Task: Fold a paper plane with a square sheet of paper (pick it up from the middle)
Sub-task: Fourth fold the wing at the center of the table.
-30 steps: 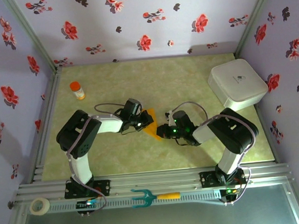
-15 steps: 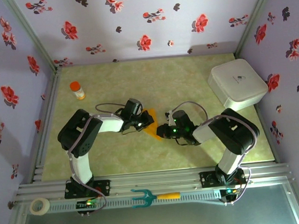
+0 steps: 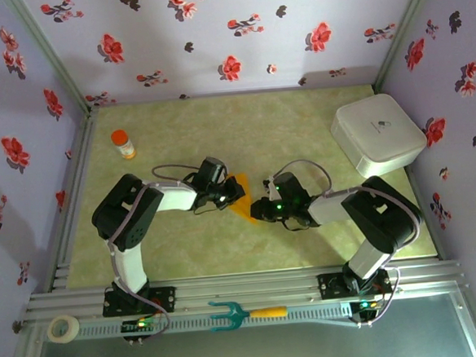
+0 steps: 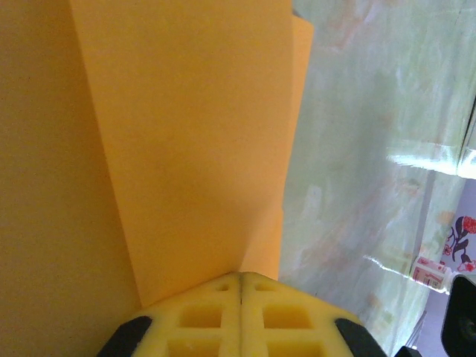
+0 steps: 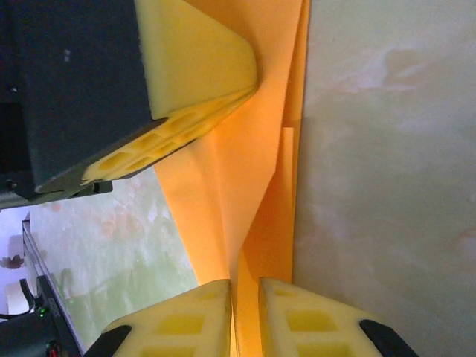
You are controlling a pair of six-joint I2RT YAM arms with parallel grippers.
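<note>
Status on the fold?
Left gripper shut on paper. Right gripper slightly open, paper between jaws. Bottle, white box well away.

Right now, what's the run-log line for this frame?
left gripper: shut on paper | right gripper: jaws slightly parted around paper's crease

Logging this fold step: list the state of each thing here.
paper: folded, with creased flaps
left gripper: shut on the paper
right gripper: jaws slightly apart, paper edge between them
bottle: upright, capped
fork: lying flat
</note>
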